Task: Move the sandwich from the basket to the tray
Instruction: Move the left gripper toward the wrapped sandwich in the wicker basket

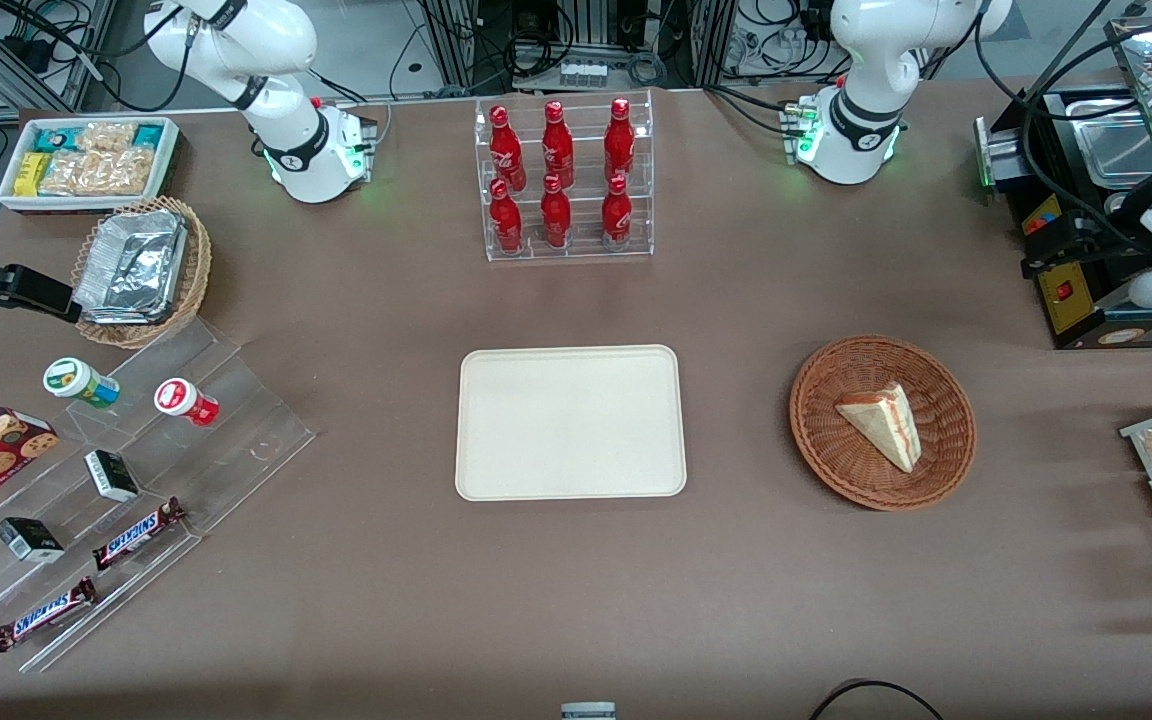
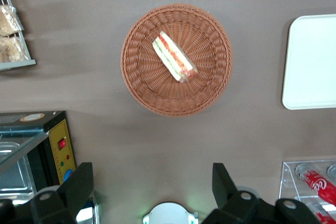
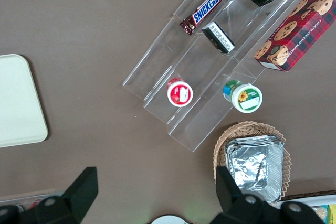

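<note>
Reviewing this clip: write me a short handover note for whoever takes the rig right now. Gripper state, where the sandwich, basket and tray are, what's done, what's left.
Gripper: open, empty, held high above the table, looking down on the basket from the side farther from the front camera.
Sandwich: lying in the basket, untouched.
Basket: on the table beside the tray, toward the working arm's end.
Tray: mid-table, nothing on it, nearer the front camera than the rack of red bottles.
Done: nothing yet.
Left: descend to the sandwich, grasp it, lift it out, carry it to the tray, release.
</note>
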### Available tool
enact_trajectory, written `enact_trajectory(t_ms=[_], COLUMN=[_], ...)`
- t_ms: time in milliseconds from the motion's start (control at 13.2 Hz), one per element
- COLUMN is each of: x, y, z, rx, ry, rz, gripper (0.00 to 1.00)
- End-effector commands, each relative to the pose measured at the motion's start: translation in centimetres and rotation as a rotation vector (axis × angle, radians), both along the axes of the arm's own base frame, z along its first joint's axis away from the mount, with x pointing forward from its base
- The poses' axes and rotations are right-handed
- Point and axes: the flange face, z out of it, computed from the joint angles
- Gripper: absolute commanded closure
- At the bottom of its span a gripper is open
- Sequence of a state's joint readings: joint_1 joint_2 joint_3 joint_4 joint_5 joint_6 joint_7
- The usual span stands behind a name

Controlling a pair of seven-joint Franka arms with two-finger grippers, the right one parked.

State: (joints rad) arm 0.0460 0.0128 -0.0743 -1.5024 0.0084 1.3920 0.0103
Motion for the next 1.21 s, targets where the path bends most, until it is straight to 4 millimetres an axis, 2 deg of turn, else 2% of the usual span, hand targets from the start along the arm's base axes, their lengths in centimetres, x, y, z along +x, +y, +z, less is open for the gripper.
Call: enact_trajectory(t_ms=[0,151,302,377,528,604,830,1057,1132], x=[-1.0,-0.4,1.7,3.1,6.0,6.6,7.2,8.0,7.3], y=[-0.5,-0.5,0.1,0.1,0.1,0.1,-0.3,-1.6,-2.7], z=[1.2,0.2,-2.8,-4.9,-10.4,-12.7,-19.4,-25.2,-27.1], rx=[0.020,0.026,0.073,0.080,0.094,0.096,0.075,0.070,0.063], ry=[0.020,0.028,0.045,0.047,0.060,0.051,-0.036,-0.059,-0.071], rz=[0.029,0.032,0.060,0.097,0.190,0.220,0.335,0.523,0.548], gripper=[0.00,0.00,0.00,0.00,0.00,0.00,0.00,0.00,0.00])
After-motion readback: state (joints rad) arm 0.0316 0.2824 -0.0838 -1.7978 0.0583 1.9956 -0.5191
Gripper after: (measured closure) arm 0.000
